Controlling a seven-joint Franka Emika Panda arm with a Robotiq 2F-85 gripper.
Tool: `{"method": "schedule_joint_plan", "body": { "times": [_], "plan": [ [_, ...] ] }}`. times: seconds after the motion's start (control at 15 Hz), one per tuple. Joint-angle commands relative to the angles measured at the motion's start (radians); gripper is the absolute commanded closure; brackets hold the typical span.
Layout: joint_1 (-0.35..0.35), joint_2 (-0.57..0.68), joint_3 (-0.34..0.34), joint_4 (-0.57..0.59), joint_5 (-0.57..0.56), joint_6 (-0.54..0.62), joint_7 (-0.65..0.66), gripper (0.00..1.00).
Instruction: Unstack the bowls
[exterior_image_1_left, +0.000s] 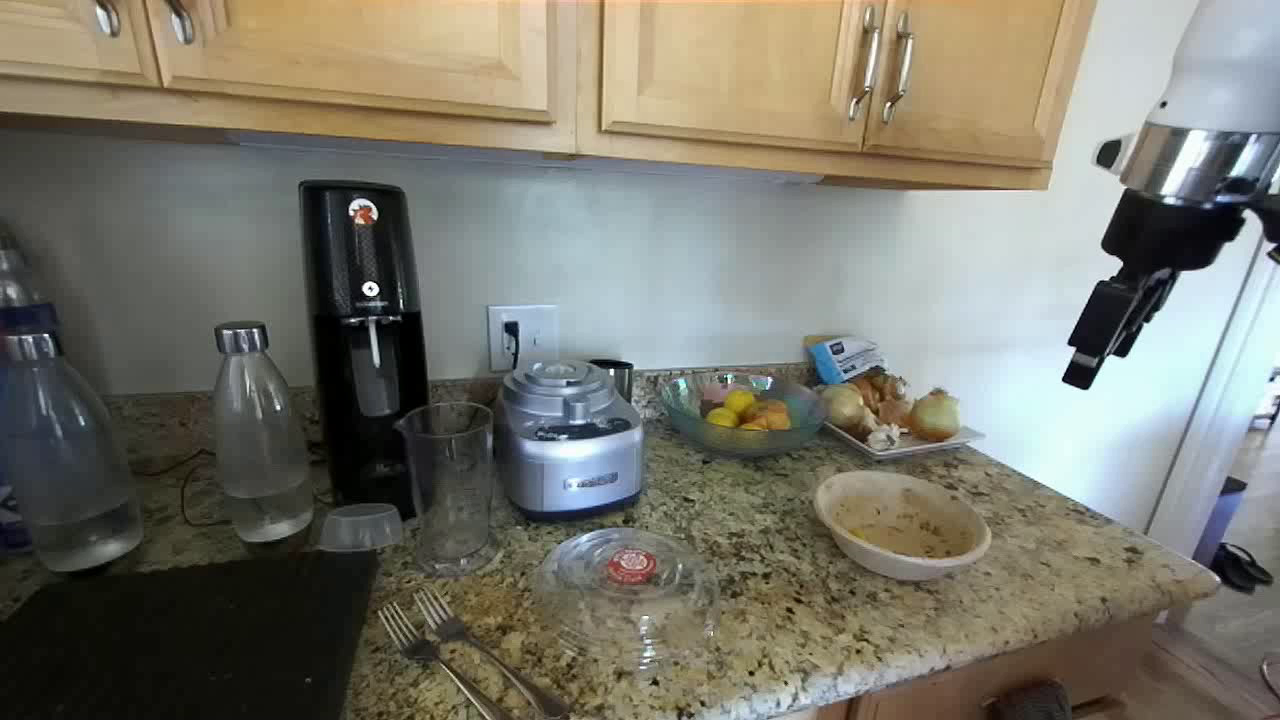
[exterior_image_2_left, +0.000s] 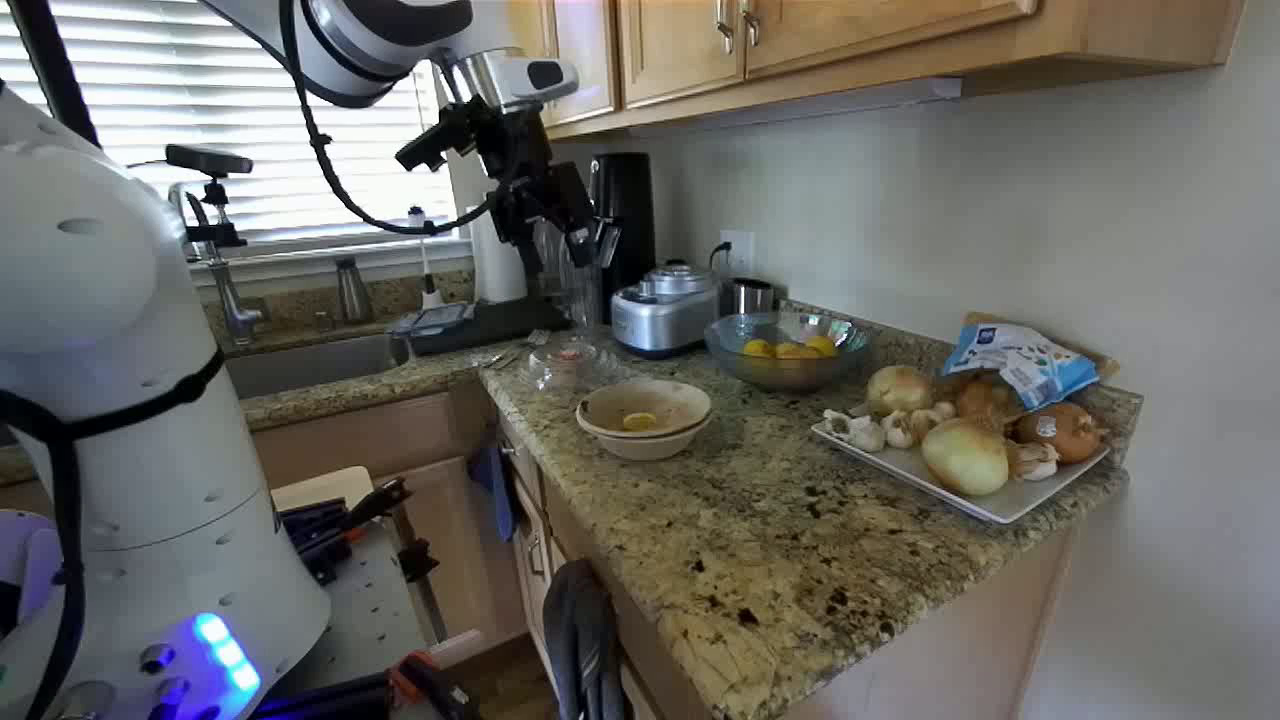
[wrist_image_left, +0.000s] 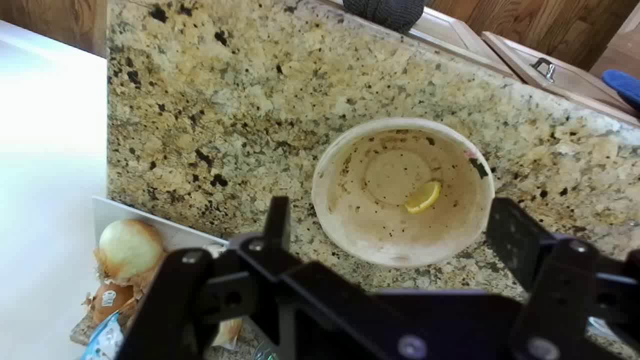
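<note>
— Cream-beige bowls (exterior_image_1_left: 903, 525) are standing on the counter (exterior_image_2_left: 780, 520), near its front edge and well apart from its end edge. Are they being separated already?

— No: an exterior view is showing two rims, so the upper bowl (exterior_image_2_left: 652, 400) is sitting inside the lower bowl (exterior_image_2_left: 648, 446). In my judgement the unstacking is not yet beginning

— And what is the gripper (wrist_image_left: 389, 205) doing?

— It is hanging high above the counter and is holding nothing; its two fingers (wrist_image_left: 277, 220) are standing wide apart. In the wrist view the upper bowl is showing between them, not being touched

— So what is remaining?

— Everything, I am thinking: catching the upper rim alone, lifting, setting that bowl down apart. A yellow wedge (wrist_image_left: 423, 197) is lying inside, so tilting is risking a spill

— What is standing in the way?

— Toward the wall edge a glass bowl of fruit (exterior_image_2_left: 785, 374) is standing, and near the back corner of the end edge a white plate (exterior_image_2_left: 905, 463) is carrying onions (exterior_image_2_left: 965, 457). Near the bowls, on the side away from the end edge, a clear piece with a red label (exterior_image_1_left: 628, 602) is lying; it is probably being the closest obstacle
</note>
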Motion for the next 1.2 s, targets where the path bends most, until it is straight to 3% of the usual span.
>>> {"method": "schedule_joint_plan", "body": {
  "times": [0.0, 0.53, 0.8, 1.13],
  "plan": [
    [0.019, 0.003, -0.019, 0.002, -0.017, -0.005, 0.012, 0.0],
    [0.015, 0.049, -0.023, 0.026, -0.013, -0.022, 0.007, 0.0],
    [0.009, 0.168, -0.048, 0.106, -0.006, -0.062, -0.017, 0.0],
    [-0.007, 0.341, -0.084, 0.2, -0.019, -0.021, -0.033, 0.0]
  ]
}}
